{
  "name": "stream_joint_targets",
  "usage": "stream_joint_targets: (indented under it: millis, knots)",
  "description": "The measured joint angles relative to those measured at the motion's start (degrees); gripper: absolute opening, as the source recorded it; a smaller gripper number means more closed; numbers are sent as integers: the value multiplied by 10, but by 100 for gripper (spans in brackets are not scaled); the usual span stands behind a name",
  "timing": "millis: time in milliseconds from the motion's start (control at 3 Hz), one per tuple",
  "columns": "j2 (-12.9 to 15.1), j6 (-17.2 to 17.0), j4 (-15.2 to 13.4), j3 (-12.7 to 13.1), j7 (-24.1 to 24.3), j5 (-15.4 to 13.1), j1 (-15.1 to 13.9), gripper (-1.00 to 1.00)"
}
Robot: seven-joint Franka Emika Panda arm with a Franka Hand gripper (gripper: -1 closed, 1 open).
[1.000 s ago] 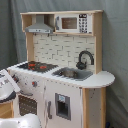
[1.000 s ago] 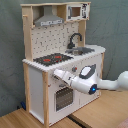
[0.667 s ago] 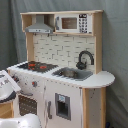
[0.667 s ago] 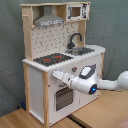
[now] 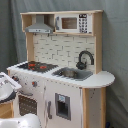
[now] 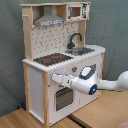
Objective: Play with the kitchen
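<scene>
Knob-turning step. The kitchen [image 6: 62,65] stands on the tabletop. The hand [image 6: 54,78] is at the front panel, at 12 o'clock of the oven door [image 6: 62,98]; finger state: cannot tell. Next move likely continues turning the knob.

The first exterior view faces the kitchen [image 5: 60,70] from its sink-side front corner, close, at worktop height. The second exterior view looks from the hob-side front corner, slightly farther back. Both share the kitchen's front and worktop.

Wooden tabletop [image 6: 95,112] carries kitchen [image 6: 62,65], standing upright on it.
</scene>
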Motion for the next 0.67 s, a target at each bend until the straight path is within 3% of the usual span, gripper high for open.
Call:
stream_joint_targets:
  millis: [667]
  knots:
    - [0, -7, 0, 2, -126, 0, 1, -100]
